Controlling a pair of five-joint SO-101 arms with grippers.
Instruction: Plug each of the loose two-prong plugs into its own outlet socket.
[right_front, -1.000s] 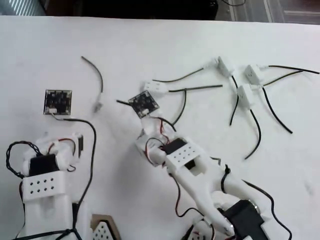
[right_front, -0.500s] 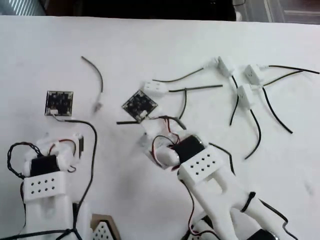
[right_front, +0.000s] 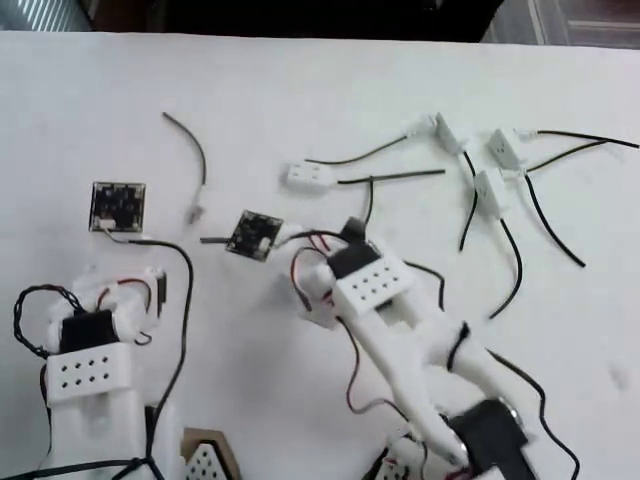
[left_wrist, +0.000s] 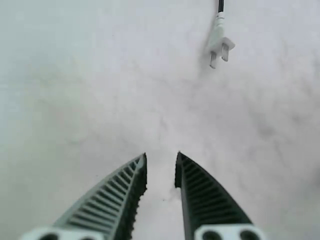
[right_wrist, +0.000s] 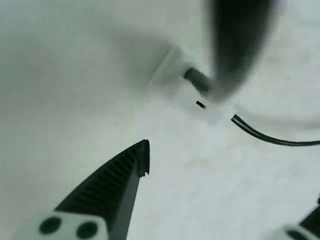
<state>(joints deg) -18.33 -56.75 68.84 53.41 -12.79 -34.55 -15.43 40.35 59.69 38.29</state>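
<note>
A loose white two-prong plug on a thin dark cord lies on the table ahead of my left gripper, whose fingers stand a narrow gap apart with nothing between them. In the high view that plug is up and right of the left gripper. My right gripper is at the table's middle, wide open and empty, just short of a white outlet block with a black cord. A small black square board left of it is its own camera, and a second board farther left is the left arm's.
A white block with a cord lies above the right gripper. Three more white blocks with tangled black cords sit at the back right. The left arm's own cable loops across the table beside it.
The right arm has swung and its gripper moved a little left. Its black camera board moved down and left with it, turning as it went. The left arm has not moved.
</note>
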